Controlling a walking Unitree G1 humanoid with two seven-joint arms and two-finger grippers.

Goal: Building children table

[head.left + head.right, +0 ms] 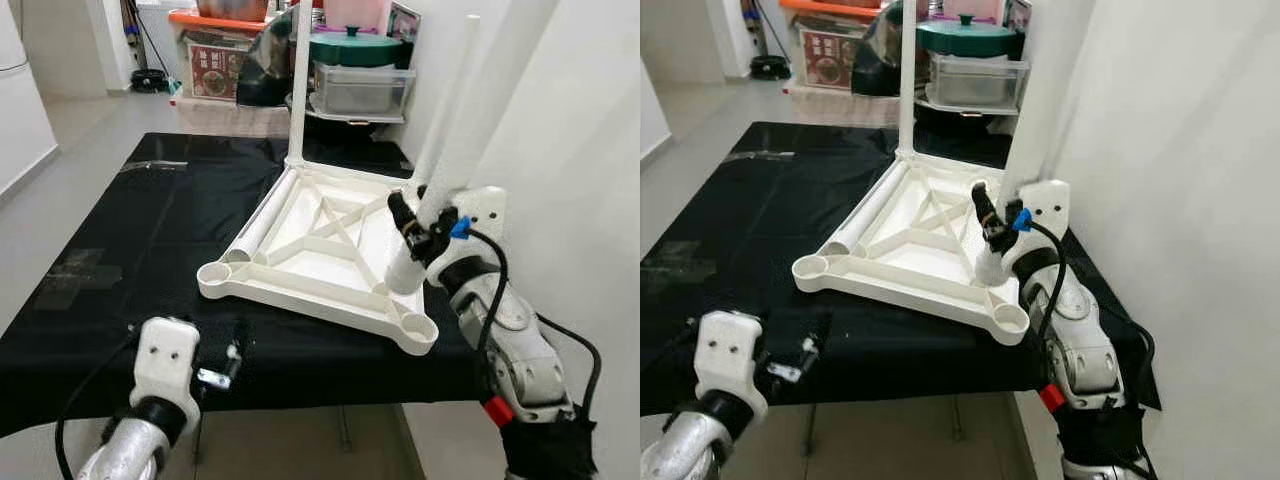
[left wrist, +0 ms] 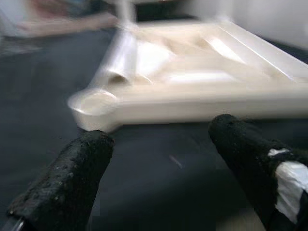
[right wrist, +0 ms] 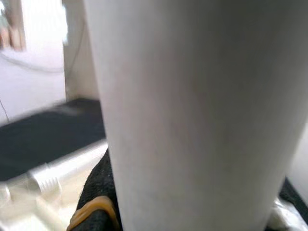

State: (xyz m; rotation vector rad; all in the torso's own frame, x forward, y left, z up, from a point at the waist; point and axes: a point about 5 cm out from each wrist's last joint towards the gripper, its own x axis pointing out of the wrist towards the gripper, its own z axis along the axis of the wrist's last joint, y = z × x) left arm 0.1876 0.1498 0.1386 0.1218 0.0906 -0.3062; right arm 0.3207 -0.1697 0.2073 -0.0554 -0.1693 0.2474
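Over the upturned tabletop (image 1: pixel 330 250) — right pincer (image 1: pixel 415 235) grips a leg (image 1: pixel 470 140); left pincer (image 2: pixel 159 173) open.

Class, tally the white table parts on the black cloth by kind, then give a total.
Legs: 4, two upright, one lying, one in the right pincer
Tabletop: 1
Total: 5

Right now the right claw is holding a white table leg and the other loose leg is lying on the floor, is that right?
Not quite. The right claw does hold a white leg, but the loose leg lies on the upturned tabletop, not the floor, as the left eye view shows.
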